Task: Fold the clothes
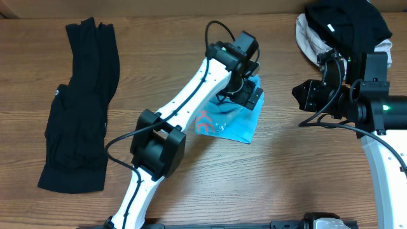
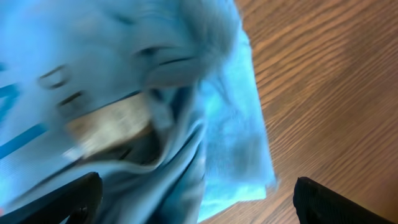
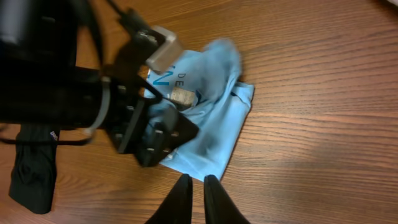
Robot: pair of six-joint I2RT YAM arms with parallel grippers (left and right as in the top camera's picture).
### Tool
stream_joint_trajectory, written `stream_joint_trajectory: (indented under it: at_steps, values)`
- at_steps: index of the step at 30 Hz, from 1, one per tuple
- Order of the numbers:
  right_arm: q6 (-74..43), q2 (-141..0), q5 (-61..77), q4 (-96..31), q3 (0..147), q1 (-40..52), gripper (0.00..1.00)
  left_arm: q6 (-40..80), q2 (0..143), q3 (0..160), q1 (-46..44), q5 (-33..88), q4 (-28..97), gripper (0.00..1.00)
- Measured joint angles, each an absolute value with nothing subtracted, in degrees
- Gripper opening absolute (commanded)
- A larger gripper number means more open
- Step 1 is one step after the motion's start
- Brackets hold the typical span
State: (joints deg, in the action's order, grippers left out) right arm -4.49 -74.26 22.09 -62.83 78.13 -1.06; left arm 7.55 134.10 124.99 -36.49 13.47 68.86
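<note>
A: So where was the T-shirt (image 1: 226,124)?
B: On the desk (image 1: 286,172), rumpled under the left jaws, which gaped wide; the right jaws were closed, empty. Best was pinching one clean hem.

**Wood-grain table, three lots of cloth**

The brown wood-grain table (image 1: 299,178) carries three lots of cloth. Near its centre lies the light blue T-shirt (image 1: 234,129), bunched up, with blue lettering and a red-orange mark on its 9 o'clock side. At 9 o'clock a black garment (image 1: 79,114) lies stretched long, running from 11 toward 7 o'clock, well apart from the shirt. At 1 o'clock, against the far edge, sits a heap of dark and white clothes (image 1: 343,25).
</note>
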Motion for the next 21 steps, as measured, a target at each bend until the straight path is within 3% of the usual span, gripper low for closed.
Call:
stream_joint_trajectory:
  at_steps: [7, 15, 21]
  values:
    - [-4.5, -74.3, 22.0, -62.5, 78.1, -1.1, 0.20, 7.6, 135.0, 134.1, -34.3, 15.1, 73.3, 1.00]
    - [-4.5, -74.8, 21.6, -59.2, 78.1, 2.6, 0.32, 8.3, 135.0, 156.4, -22.4, 15.7, 80.5, 1.00]
    - [-4.7, -82.7, 20.4, -51.7, 78.7, 15.0, 0.53, 8.9, 134.7, 161.8, -14.3, 15.7, 83.3, 1.00]
